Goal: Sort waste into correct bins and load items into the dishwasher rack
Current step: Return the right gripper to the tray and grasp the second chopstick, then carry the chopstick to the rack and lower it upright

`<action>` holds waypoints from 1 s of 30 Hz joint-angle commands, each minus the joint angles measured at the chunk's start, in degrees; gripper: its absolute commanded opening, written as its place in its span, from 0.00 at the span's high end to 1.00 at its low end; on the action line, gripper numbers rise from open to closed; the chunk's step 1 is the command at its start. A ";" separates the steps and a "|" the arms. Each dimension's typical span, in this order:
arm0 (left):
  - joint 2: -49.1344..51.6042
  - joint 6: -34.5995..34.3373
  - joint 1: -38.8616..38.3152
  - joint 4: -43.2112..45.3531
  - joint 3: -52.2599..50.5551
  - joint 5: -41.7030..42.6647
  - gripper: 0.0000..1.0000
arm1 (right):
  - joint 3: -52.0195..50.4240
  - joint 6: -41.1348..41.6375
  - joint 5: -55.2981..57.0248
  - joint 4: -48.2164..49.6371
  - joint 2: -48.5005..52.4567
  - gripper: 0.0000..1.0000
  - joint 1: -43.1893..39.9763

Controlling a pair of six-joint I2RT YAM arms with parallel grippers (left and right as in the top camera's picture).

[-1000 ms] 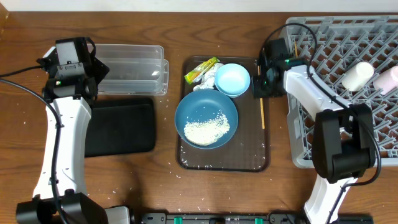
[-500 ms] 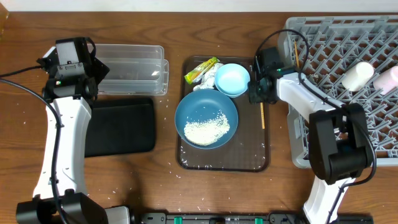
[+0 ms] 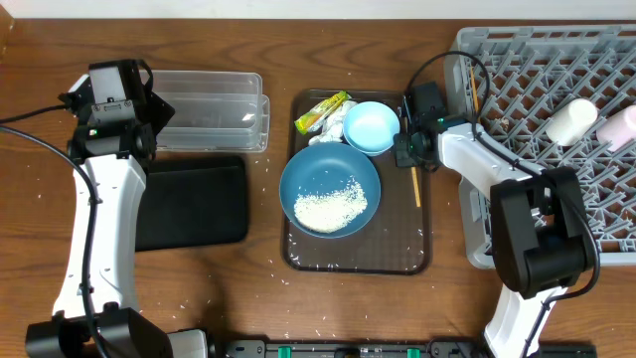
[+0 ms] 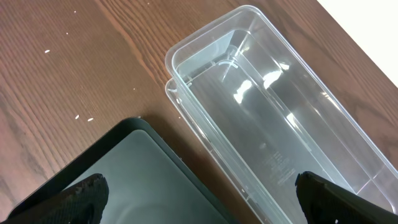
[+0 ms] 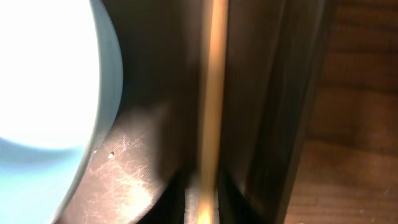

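Note:
My right gripper (image 3: 408, 151) is down on the brown serving tray (image 3: 397, 254), shut on a wooden chopstick (image 3: 416, 187) beside the light-blue bowl (image 3: 371, 127). In the right wrist view the chopstick (image 5: 214, 93) runs between my fingers (image 5: 208, 208), with the bowl (image 5: 43, 74) at left. The dark-blue bowl (image 3: 303, 174) holds a heap of rice (image 3: 331, 207). The yellow-green wrapper (image 3: 323, 111) and white tissue (image 3: 333, 129) lie behind it. My left gripper (image 4: 199, 208) is open over the clear tub (image 4: 273, 112) and black tray (image 4: 124, 180).
The grey rack (image 3: 517, 60) at right holds a white cup (image 3: 571, 121), a pink cup (image 3: 621, 127) and another chopstick (image 3: 473, 91). Loose rice grains dot the table near the tray's front edge. The tray's raised rim (image 5: 273, 112) stands right beside my right fingers.
My right gripper has moved left and forward from the rack's edge down onto the chopstick, whose near end has shifted slightly left. The left arm has not moved.

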 commanded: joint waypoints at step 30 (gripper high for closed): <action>0.44 -0.28 0.26 -0.15 -0.35 -0.11 0.01 | 12.52 -8.90 -0.98 -3.23 -12.87 0.98 -20.72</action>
